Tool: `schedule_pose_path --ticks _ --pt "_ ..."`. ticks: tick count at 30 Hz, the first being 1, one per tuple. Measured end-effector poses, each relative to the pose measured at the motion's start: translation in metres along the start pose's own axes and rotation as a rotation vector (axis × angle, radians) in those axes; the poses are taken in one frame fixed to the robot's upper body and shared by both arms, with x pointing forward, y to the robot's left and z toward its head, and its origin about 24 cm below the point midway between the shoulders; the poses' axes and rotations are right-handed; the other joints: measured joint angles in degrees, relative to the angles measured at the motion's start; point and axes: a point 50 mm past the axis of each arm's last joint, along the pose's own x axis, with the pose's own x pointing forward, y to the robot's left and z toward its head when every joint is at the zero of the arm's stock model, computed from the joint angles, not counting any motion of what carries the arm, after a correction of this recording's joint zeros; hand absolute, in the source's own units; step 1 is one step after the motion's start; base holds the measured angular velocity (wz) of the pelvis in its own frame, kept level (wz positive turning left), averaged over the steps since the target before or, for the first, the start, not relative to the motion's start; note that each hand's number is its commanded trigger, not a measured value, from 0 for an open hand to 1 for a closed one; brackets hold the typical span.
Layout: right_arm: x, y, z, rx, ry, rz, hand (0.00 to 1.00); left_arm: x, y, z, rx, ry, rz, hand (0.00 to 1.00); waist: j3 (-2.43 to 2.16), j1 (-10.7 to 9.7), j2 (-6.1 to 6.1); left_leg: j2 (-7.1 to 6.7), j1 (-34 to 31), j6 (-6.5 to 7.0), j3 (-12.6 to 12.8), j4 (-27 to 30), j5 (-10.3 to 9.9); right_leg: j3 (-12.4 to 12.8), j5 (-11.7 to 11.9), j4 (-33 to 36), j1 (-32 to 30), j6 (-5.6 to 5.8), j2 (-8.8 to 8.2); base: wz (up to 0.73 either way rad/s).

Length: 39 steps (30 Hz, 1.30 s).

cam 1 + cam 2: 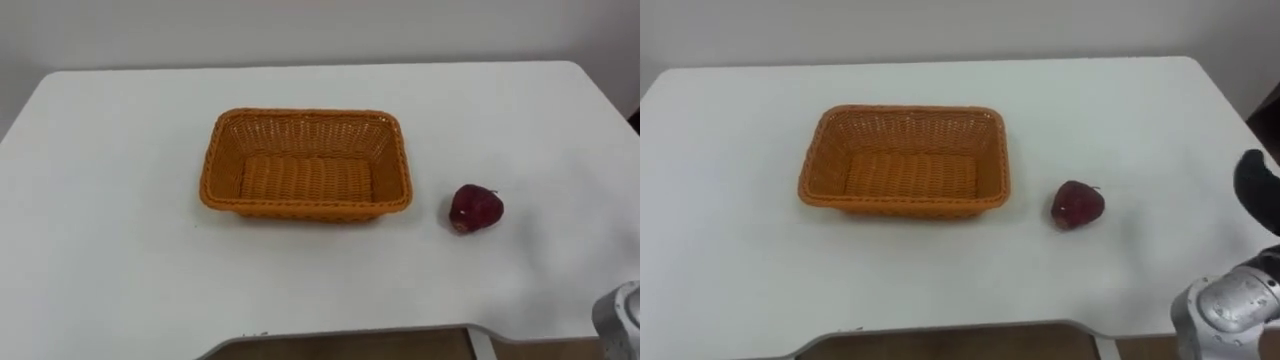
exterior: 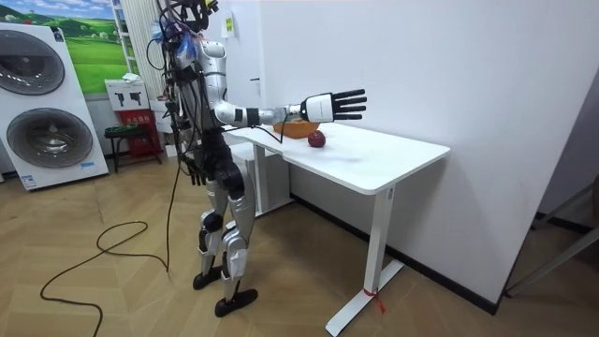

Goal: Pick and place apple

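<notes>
**Hand check: right hand (image 2: 335, 105) open and empty, apple (image 1: 475, 209) on the table (image 1: 110, 220)**

Room view: the robot stands upright at the table's edge, facing it. Its right arm is stretched forward at about chest height. The hand is above the tabletop with fingers straight, spread and pointing away from the body, and it holds nothing. The left hand (image 2: 192, 169) hangs beside the hip; its state cannot be read.

Eye views: these give less of the right arm. They show the grey wrist at the lower right corner and, in the right eye view, a dark part of the hand at the right edge. That part is to the right of the apple and apart from it.

Apple: dark red, on the bare tabletop near the right end of the basket (image 1: 300, 212), outside it and not touching it. The eye views show a short stem at its upper right, so the fruit lies tilted, stem end away from the robot and toward its right. The outline is near round, and no long axis can be made out. In the room view it is a small red spot, the stem too small to tell.

Basket: orange wicker, rectangular, long side across the table, empty.
</notes>
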Motion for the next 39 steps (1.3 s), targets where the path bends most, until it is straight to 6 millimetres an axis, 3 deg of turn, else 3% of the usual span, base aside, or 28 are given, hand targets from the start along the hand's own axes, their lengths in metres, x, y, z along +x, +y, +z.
schedule_pose_path --ticks 6,10,16,32,39 --pt "-0.016 0.022 -0.009 -0.025 0.029 0.222 0.0 0.0 -0.001 0.002 0.005 -0.014 -0.006 0.0 0.69 0.9 0.28 0.06 -0.03 -0.01 -0.13 -0.02 0.01 -0.01 0.08 -0.07 0.27 -0.1 0.05 -0.01" --pt "-0.028 0.03 -0.02 -0.088 0.049 0.372 0.0 0.0 -0.002 0.0 0.005 -0.009 -0.01 0.0 0.66 1.99 0.46 0.04 -0.11 -0.01 -0.13 -0.01 0.01 0.01 0.09 -0.03 -0.07 -0.09 0.0 0.0" --pt "-0.034 0.038 -0.021 -0.126 0.029 0.496 0.0 0.0 -0.002 0.0 0.004 -0.013 -0.025 0.0 0.54 2.32 0.36 0.04 -0.18 -0.01 -0.15 0.03 0.01 -0.05 0.1 -0.03 0.23 -0.08 -0.01 0.0" --pt "-0.052 0.049 -0.027 -0.143 0.054 0.688 0.0 0.0 -0.002 -0.001 0.006 -0.012 -0.024 0.0 0.33 2.32 0.6 0.12 0.47 -0.01 -0.17 0.3 0.01 -0.43 0.36 0.0 1.2 -0.13 -0.07 0.0" --pt "-0.055 0.044 -0.045 -0.195 0.122 0.735 0.0 0.0 -0.002 -0.001 0.008 -0.01 -0.03 0.0 0.29 2.22 0.6 0.13 0.88 -0.03 -0.16 0.32 -0.01 -0.51 0.36 -0.13 1.86 -0.13 -0.05 0.0"
